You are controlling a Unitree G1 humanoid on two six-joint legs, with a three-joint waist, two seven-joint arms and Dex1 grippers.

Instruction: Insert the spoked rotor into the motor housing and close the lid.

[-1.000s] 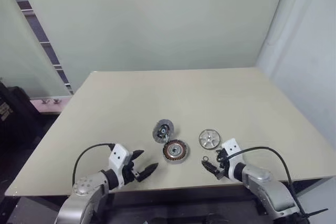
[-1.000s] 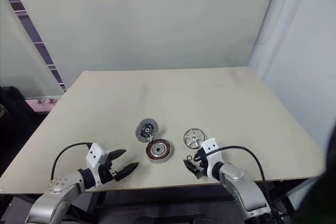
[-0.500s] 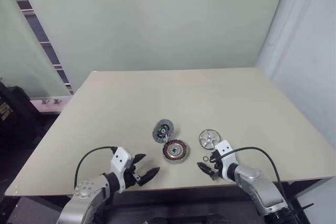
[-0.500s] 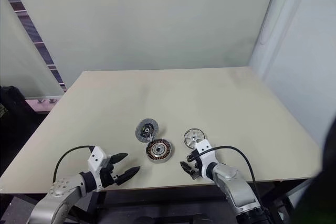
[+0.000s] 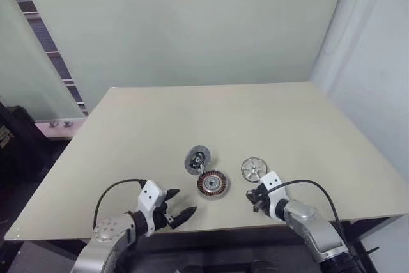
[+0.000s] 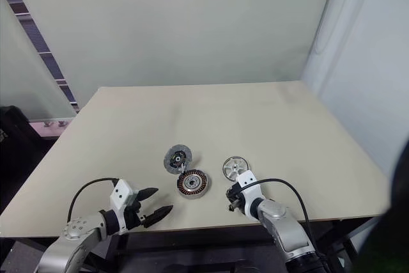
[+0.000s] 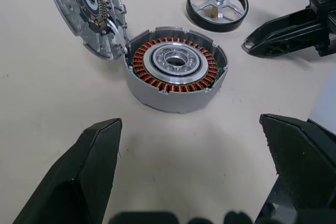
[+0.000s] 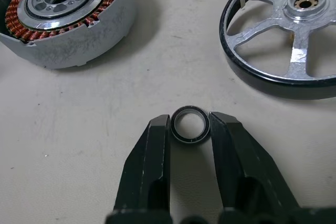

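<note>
The silver spoked rotor (image 5: pixel 254 169) lies flat on the table, right of the motor housing (image 5: pixel 213 184), a round cup with copper windings. The dark grey lid (image 5: pixel 198 159) leans tilted against the housing's far left rim. Just in front of the rotor, my right gripper (image 8: pixel 190 121) is shut on a tiny thin ring (image 8: pixel 190 125), one fingertip on each side of it. My left gripper (image 7: pixel 190 127) stands open near the table's front edge, left of the housing, with nothing between its fingers.
The beige table (image 5: pixel 211 119) ends just behind both grippers at its front edge (image 5: pixel 211 227). A pale wall (image 5: pixel 377 94) stands close along its right side.
My right gripper's fingers have closed onto the tiny ring, which lay just ahead of them before. The left gripper has stayed open and shifted slightly right and toward the front edge.
</note>
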